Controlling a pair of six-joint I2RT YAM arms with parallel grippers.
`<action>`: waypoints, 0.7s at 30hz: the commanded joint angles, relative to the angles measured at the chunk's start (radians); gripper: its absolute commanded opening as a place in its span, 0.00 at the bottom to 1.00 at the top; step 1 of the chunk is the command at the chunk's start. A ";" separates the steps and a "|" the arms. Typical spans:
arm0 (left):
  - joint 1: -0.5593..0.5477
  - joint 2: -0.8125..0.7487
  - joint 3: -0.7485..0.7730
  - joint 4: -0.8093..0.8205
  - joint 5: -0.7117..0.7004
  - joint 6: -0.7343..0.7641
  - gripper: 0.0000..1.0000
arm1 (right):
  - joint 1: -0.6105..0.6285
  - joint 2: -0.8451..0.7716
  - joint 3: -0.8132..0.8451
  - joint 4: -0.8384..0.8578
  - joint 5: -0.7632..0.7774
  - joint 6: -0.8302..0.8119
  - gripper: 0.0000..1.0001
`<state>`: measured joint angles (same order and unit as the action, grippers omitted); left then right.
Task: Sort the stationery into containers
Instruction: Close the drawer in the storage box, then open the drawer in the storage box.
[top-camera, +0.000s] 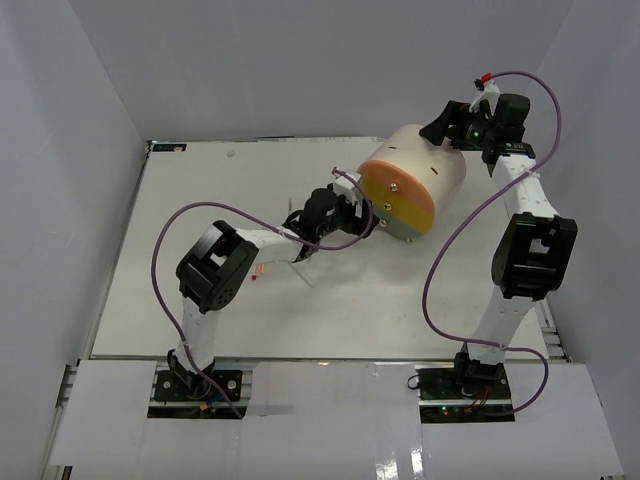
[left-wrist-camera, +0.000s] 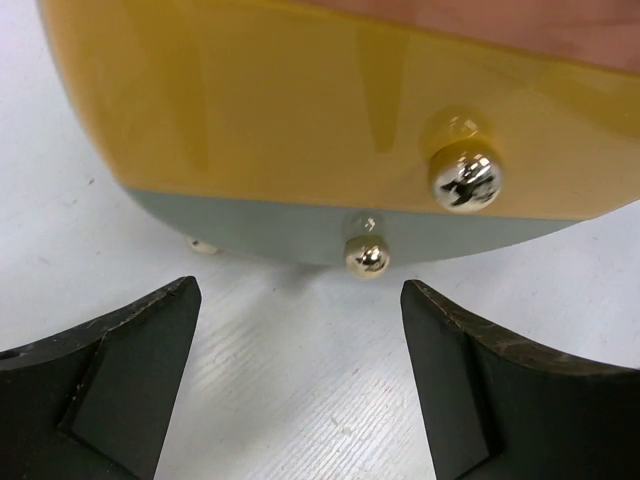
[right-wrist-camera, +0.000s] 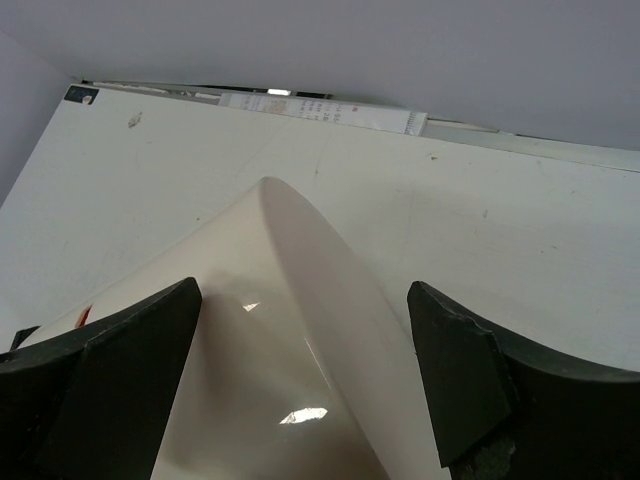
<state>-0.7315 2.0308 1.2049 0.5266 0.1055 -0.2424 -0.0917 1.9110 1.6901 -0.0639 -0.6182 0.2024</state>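
Observation:
The cream cylindrical organiser (top-camera: 425, 165) lies at the table's back right, its round face turned towards the left arm. The face shows the orange-pink (top-camera: 395, 180), yellow (top-camera: 400, 208) and grey drawer fronts, all shut. My left gripper (top-camera: 364, 216) is open and empty just in front of the face. In the left wrist view it (left-wrist-camera: 300, 300) stands a little short of the grey drawer's brass knob (left-wrist-camera: 366, 257), with the yellow drawer's knob (left-wrist-camera: 466, 182) above right. My right gripper (top-camera: 441, 130) is open, its jaws either side of the organiser's cream back (right-wrist-camera: 285, 340). Most stationery is out of view.
A small red piece (top-camera: 262, 270) lies on the white table (top-camera: 190, 250) under the left forearm. White walls close in the back and both sides. A dark tag (top-camera: 165, 147) sits at the table's back left corner. The organiser rests on small feet (left-wrist-camera: 200, 245).

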 joint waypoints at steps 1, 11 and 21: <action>-0.009 -0.060 0.064 -0.013 0.046 0.052 0.92 | -0.002 -0.049 -0.010 0.026 0.032 0.000 0.90; -0.028 -0.009 0.174 -0.023 0.048 0.057 0.86 | -0.002 -0.064 -0.040 0.059 0.043 0.034 0.90; -0.045 0.037 0.240 -0.062 0.050 0.061 0.82 | -0.002 -0.072 -0.069 0.104 0.044 0.051 0.90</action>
<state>-0.7685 2.0441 1.3926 0.4686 0.1432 -0.1959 -0.0914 1.8889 1.6382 -0.0025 -0.5758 0.2409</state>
